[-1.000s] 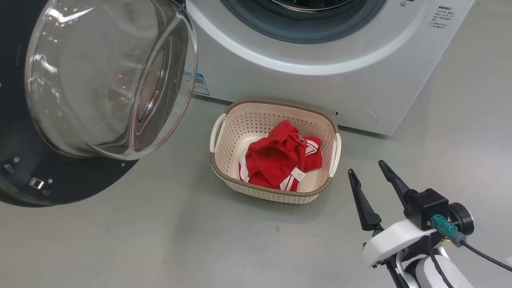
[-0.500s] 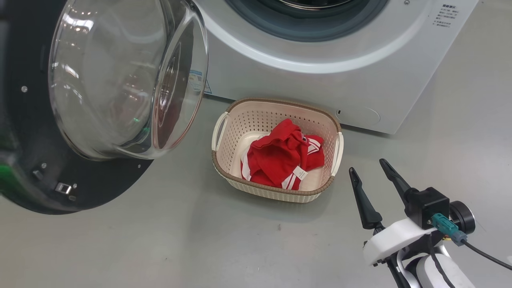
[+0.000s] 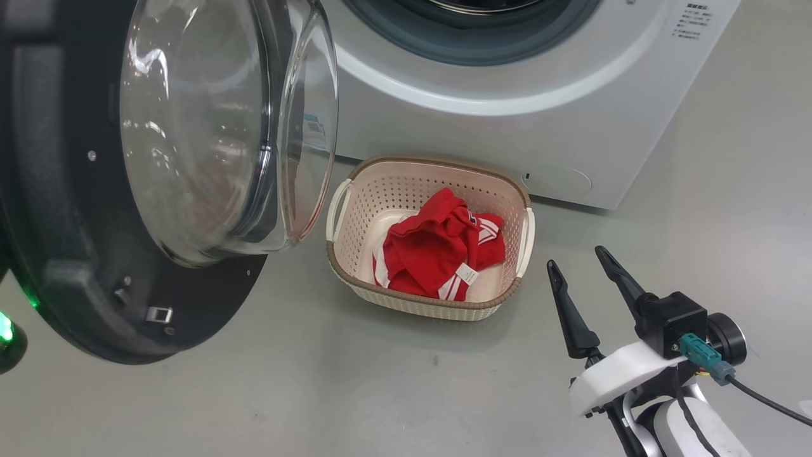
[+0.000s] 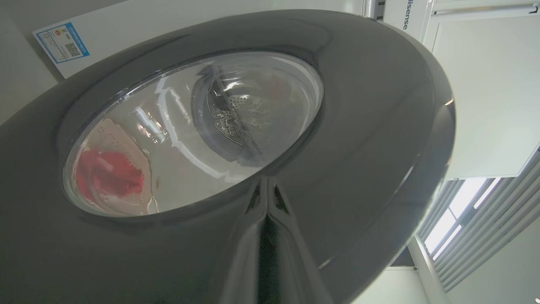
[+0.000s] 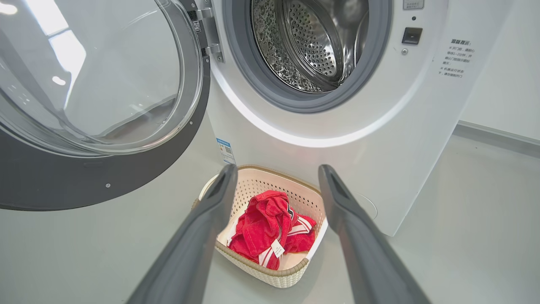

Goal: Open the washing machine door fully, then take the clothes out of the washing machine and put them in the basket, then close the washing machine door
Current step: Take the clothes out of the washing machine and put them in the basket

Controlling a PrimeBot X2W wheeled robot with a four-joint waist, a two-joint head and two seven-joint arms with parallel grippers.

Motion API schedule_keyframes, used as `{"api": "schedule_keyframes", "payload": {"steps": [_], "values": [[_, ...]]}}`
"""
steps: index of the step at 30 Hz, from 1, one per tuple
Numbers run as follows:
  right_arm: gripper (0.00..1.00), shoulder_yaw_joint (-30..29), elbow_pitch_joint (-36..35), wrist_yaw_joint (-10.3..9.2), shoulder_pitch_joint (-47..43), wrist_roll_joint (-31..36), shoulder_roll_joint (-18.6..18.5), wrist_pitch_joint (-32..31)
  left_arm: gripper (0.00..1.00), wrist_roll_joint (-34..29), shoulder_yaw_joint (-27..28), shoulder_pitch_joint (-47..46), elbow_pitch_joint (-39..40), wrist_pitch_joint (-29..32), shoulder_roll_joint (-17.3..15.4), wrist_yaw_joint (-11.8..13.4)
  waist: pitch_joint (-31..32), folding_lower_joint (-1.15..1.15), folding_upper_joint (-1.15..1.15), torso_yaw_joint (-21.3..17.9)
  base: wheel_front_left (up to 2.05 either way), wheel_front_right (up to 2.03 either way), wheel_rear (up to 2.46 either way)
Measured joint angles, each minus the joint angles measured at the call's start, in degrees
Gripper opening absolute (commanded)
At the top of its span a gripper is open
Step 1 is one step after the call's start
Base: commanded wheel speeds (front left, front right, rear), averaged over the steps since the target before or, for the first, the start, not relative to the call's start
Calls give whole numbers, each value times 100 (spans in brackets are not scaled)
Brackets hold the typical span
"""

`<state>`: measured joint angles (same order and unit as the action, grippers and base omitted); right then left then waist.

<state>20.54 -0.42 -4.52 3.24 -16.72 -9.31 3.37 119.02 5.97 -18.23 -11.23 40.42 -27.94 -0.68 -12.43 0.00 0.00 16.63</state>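
Grey floor [image 3: 317, 393] in a bright white room, with the washing machine [image 3: 482, 133] at the far edge of the floor. Its door [image 3: 209, 139] hung part open on the left, glass bulge facing the basket [image 3: 431, 162]. The basket sat on the floor tight against the foot of the machine, below the drum [image 5: 312, 46], with a red garment [image 3: 438, 254] bunched inside. No clothes showed in the visible part of the drum, though its bottom was hidden. The clothes step looked done and the door close was in hand. In the left wrist view the left gripper [image 4: 265, 185] had its fingers pressed together, holding nothing, and its tip seemed to rest on the door's glossy black outer rim. The right gripper [image 3: 575, 257] had its fingers spread and empty, well above the floor just right of the basket and apart from it. Main risk: closed tips on a slick curved rim could skid off mid-push, leaving the door short of the latch. Second: the glass bulge was near the basket's left handle, so the swing could clip it and shove the basket if the clearance was too small, which I could not judge. Third: a weak push might bring the door to the seal unlatched, so it springs back.
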Motion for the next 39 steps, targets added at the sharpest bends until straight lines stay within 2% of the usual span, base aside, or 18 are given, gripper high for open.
{"api": "schedule_keyframes", "payload": {"steps": [14, 35, 39], "values": [[100, 43, 91, 36, 19, -10, 121, 124, 0, 49, -327, 255, 675, 755, -103, -171, 36, 0, 0, -402, 0, 0, 0], [100, 88, 188, 36, 266, -38, 303, 387, 0, 133, -556, 360, 1581, 1094, -103, -160, -160, 0, 0, -1240, 0, 0, 0], [100, 102, 216, 36, 386, -37, 332, 478, 0, 142, -599, 358, 1735, 1096, -109, -83, -248, 0, 0, -1485, 0, 0, 0]]}}
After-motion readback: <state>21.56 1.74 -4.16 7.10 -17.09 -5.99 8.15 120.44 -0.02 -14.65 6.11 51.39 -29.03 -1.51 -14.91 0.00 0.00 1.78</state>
